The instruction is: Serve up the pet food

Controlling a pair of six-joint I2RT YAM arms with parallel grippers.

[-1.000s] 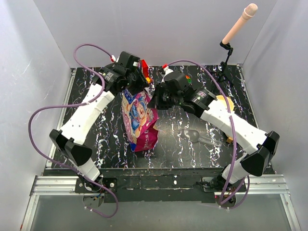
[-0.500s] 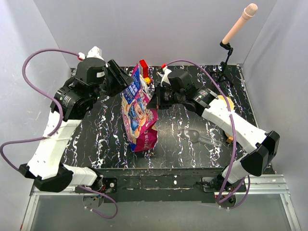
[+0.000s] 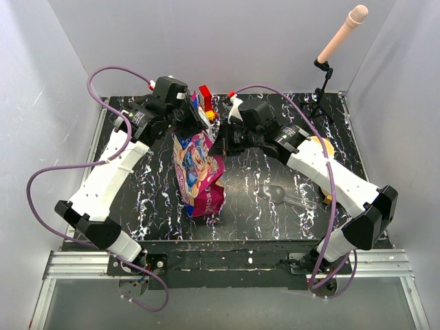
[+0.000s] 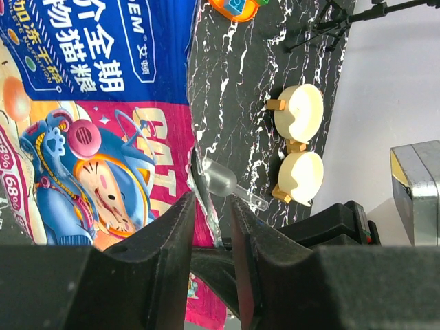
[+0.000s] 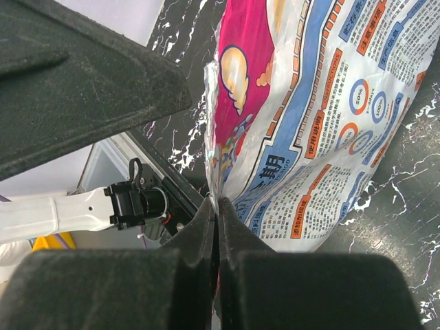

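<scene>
Bench [image 3: 261, 220]: pet food bag [image 3: 199, 175] stands left of centre. The bag hides the pet food itself from me. Right gripper [image 5: 217, 204] is clamped tight on the bag's edge. Left gripper [image 4: 211, 204] is narrowly parted around the same edge; I can't tell if it pinches. Clear scoop [image 3: 275, 194] is faint, toward the right edge.

The upright bag [image 3: 199, 172] stands mid-surface [image 3: 261, 220], and the left arm [image 3: 113, 172] and right arm [image 3: 313, 161] slant in from the near corners to meet at its top, blocking any way over the centre. Toy blocks [image 3: 205, 96] sit at the far edge behind the bag, a stand [image 3: 320, 103] fills the far right corner, two cream bowls [image 4: 298, 113] crowd the right edge, and a clear scoop [image 3: 283, 195] lies just inside them. Bare room shows along the near edge and between bag and scoop.
</scene>
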